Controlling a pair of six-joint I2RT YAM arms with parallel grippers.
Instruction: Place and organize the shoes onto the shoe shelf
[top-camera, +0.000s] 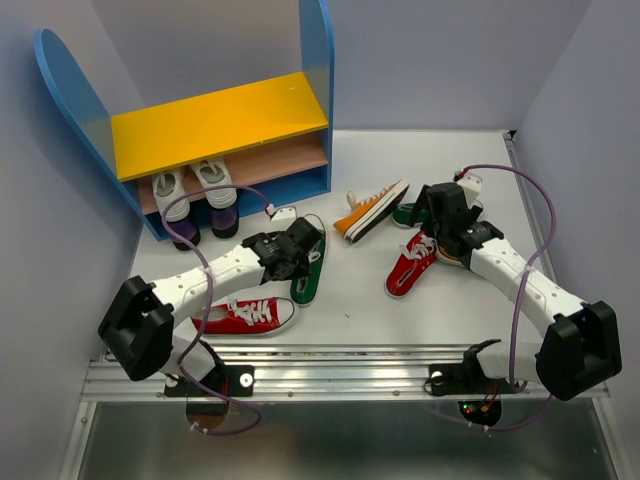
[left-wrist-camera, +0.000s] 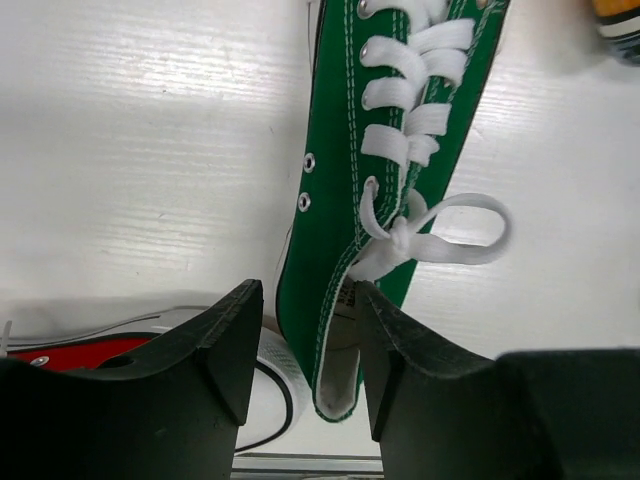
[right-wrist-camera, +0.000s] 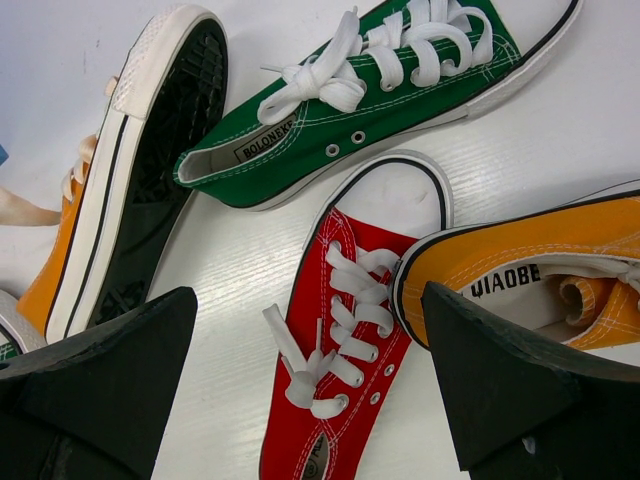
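The shoe shelf (top-camera: 215, 122) stands at the back left. My left gripper (top-camera: 303, 255) is low over a green shoe (top-camera: 312, 272). In the left wrist view the gripper (left-wrist-camera: 308, 340) is narrowly open, its jaws astride the heel wall of the green shoe (left-wrist-camera: 400, 150); the right finger (left-wrist-camera: 400, 360) is at the shoe's opening. A red shoe (top-camera: 245, 315) lies near the front. My right gripper (top-camera: 440, 235) is wide open and empty (right-wrist-camera: 308, 300) above a second red shoe (right-wrist-camera: 350, 330). Next to that lie a second green shoe (right-wrist-camera: 380, 100) and an orange shoe (right-wrist-camera: 530, 260).
Another orange shoe (top-camera: 370, 212) lies on its side mid-table, sole showing in the right wrist view (right-wrist-camera: 150, 180). Two purple shoes (top-camera: 195, 195) stand at the shelf's foot under the lower board, and two white shoes sit on that board. Walls close in left and right; a metal rail (top-camera: 340, 365) runs along the front.
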